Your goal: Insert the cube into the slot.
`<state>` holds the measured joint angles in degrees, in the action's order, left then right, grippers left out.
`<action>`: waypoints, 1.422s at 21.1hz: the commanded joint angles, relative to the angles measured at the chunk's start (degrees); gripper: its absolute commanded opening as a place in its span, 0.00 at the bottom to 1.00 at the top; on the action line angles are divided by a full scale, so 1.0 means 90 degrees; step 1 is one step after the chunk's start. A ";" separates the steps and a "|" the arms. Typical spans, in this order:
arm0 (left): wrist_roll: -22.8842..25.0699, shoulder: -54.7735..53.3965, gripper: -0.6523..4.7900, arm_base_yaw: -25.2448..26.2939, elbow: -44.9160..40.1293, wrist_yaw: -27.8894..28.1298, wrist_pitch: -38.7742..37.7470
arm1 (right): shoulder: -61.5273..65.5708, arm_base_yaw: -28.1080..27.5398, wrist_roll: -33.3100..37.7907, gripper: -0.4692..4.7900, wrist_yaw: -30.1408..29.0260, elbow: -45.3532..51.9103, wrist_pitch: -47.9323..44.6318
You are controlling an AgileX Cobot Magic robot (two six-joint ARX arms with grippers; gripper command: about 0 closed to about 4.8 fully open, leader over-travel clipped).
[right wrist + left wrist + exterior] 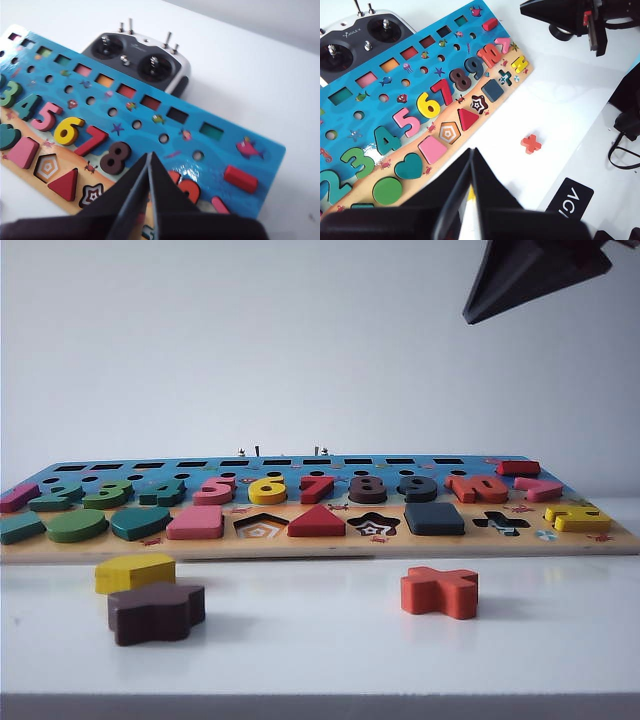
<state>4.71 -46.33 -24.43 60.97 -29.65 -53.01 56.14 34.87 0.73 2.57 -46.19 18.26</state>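
The puzzle board [320, 540] lies across the white bench [320, 650], its front edge set back from the bench's near edge, leaving an open strip in front. On that strip sit a yellow pentagon block [134, 572] and a brown flower block [156, 612] toward the left, close together, and an orange cross piece [440, 591] toward the right, well apart from them.

The cube [434, 518] lies seated in the slot in the board's front row, between the star recess [373, 526] and the cross recess [501, 523], both empty. The pentagon recess [261, 528] is also empty.

The right gripper [149, 165] hangs above the board's right part, jaws clenched on nothing. The left gripper [471, 162] hovers over the bench's near left area, jaws pressed together, empty. A radio controller [137, 60] rests behind the board's far edge.
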 commanded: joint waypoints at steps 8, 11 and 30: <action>0.0102 0.0197 0.15 0.0039 -0.0223 -0.0012 0.0126 | -0.1462 -0.1086 0.0964 0.08 -0.0294 0.1498 -0.1022; 0.0255 0.0498 0.15 0.0175 -0.0743 -0.0010 0.0403 | -0.2038 -0.1542 0.1375 0.08 -0.0389 0.2086 -0.1076; 0.0231 0.2601 0.15 0.1715 -0.2953 0.0947 0.2659 | -0.5185 -0.3492 0.1717 0.08 -0.1328 0.4002 -0.1163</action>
<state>6.81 -23.64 -9.32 35.16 -21.91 -31.29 9.89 3.53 14.63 -9.10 -10.33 8.78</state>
